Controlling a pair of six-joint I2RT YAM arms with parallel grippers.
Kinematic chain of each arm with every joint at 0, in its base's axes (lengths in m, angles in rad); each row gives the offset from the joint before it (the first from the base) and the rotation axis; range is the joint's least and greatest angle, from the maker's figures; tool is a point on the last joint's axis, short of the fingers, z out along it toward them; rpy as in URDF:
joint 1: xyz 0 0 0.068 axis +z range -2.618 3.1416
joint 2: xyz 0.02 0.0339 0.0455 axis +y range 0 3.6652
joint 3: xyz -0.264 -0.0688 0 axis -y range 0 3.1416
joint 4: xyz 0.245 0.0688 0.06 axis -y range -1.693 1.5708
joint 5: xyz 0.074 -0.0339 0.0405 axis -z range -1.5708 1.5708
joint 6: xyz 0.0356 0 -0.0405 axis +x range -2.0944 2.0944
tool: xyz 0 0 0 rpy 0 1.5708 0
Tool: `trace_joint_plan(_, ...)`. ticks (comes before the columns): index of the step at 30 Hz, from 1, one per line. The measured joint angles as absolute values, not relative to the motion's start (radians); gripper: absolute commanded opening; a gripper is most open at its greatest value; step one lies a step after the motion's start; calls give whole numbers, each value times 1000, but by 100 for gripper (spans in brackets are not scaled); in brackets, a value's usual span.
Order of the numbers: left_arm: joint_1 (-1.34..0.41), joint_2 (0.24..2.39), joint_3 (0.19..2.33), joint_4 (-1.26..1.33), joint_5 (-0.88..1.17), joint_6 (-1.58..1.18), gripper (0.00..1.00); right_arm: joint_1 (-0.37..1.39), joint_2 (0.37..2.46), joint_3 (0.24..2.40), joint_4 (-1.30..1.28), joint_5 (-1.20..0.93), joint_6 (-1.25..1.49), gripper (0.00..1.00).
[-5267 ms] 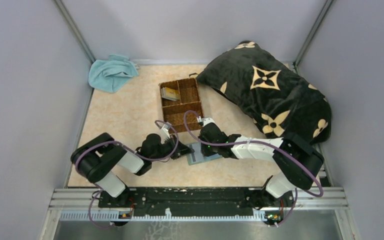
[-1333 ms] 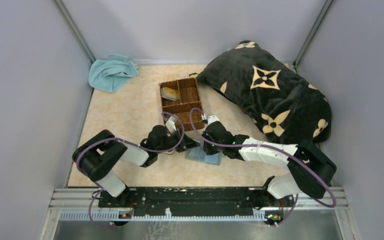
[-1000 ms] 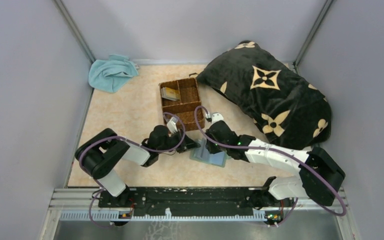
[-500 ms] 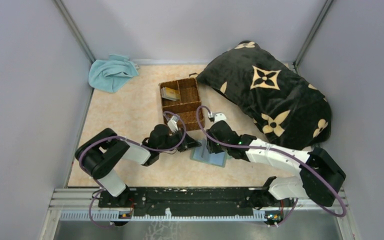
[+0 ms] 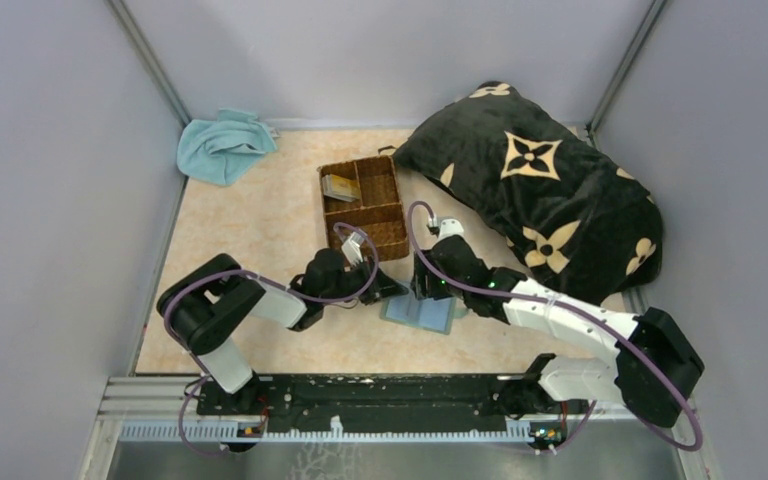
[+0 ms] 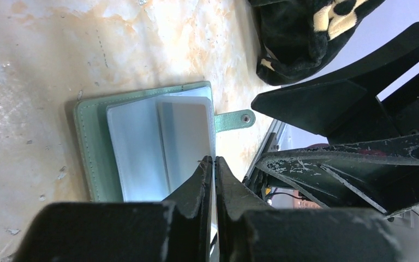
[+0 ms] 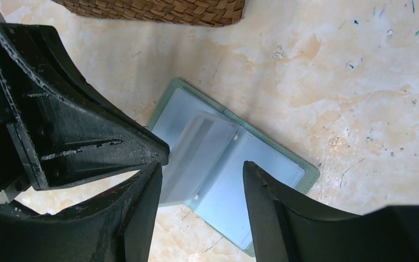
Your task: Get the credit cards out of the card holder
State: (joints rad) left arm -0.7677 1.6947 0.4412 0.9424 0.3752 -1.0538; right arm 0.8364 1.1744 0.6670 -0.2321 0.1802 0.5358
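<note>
- The card holder point(image 5: 422, 318) lies open on the table point(image 5: 260, 230) with its pale blue pockets facing up. It sits just on the near side of the wicker basket point(image 5: 324, 212), off the basket's near-right corner and not touching it.
- A small stack of credit cards point(image 5: 340, 186) lies in the basket's far-left compartment. By the look of it, part of the emptying is done.
- The left gripper point(image 6: 210, 161) sits low between the basket's near wall and the holder. Its fingers are pressed together at the edge of a clear inner leaf, which stands lifted off the pockets beneath. It appears to pinch that leaf of the holder rather than a card, most likely to keep the pockets exposed.
- The right gripper point(image 7: 202, 166) hovers over the holder, a little farther from the basket than the left one. Its fingers are spread with nothing between them, and the open pockets show in the gap below.
- The left wrist view shows a pale rectangle inside one sleeve. It may be a card or only the sleeve itself, and I cannot tell which.
- My judgement is that the task is well along but not shown to be finished. What seems left is to check the remaining sleeves, draw out any card with the free right gripper, and put it with the stack in the basket.
</note>
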Motion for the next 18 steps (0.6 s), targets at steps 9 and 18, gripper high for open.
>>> trace_joint_plan(9, -779, 1705, 447, 943, 375, -1054, 9, 815, 1187, 665, -220, 148, 546, 59)
trace_joint_plan(18, -783, 1714, 447, 934, 372, -1054, 9, 815, 1277, 666, -199, 118, 546, 59)
